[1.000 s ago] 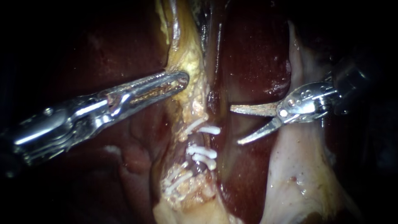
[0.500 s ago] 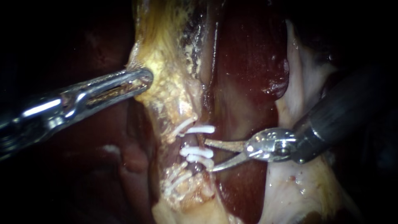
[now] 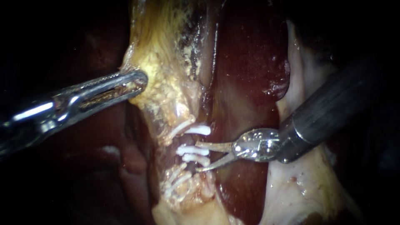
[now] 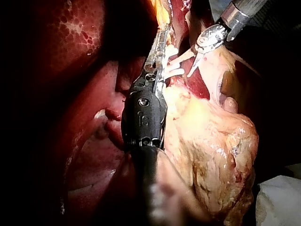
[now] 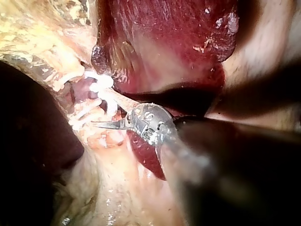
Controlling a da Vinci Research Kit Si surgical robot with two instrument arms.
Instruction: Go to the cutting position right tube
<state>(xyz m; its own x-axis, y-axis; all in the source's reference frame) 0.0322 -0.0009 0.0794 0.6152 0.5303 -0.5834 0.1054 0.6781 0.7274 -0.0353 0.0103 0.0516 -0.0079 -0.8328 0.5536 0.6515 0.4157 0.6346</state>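
In the endoscope view, two instruments show. The left instrument (image 3: pixel 139 81) comes in from the left. Its two jaws are pinched together on the edge of the yellow tissue (image 3: pixel 166 91), one jaw on each side. The right instrument (image 3: pixel 196 157) comes in from the right. It ends in two thin blades that stand apart like open scissors and hold nothing.

The blade tips reach in among the white clips (image 3: pixel 192 149). Three clips lie in a row on the right tube (image 3: pixel 202 138), a thin brown strand just beside the dark red liver (image 3: pixel 250 62). One blade sits between the top clip and the middle clip. The other blade sits below the third clip. At least two more clips are bunched lower down and are hard to count. Pale tissue (image 3: pixel 300 187) lies under the right instrument's shaft.

In the left wrist view, the left instrument (image 4: pixel 163 29) reaches ahead with its jaws closed on the yellow tissue (image 4: pixel 162 9). A few white clips (image 4: pixel 175 71) show just beside its jaws. The right instrument (image 4: pixel 186 67) points at them with its two blades spread. A big yellow lump (image 4: pixel 211 150) lies beside the shaft.

In the right wrist view, the right instrument (image 5: pixel 101 115) points at the white clips (image 5: pixel 101 82). Only one blade shows clearly. The liver (image 5: pixel 164 37) lies ahead of it.
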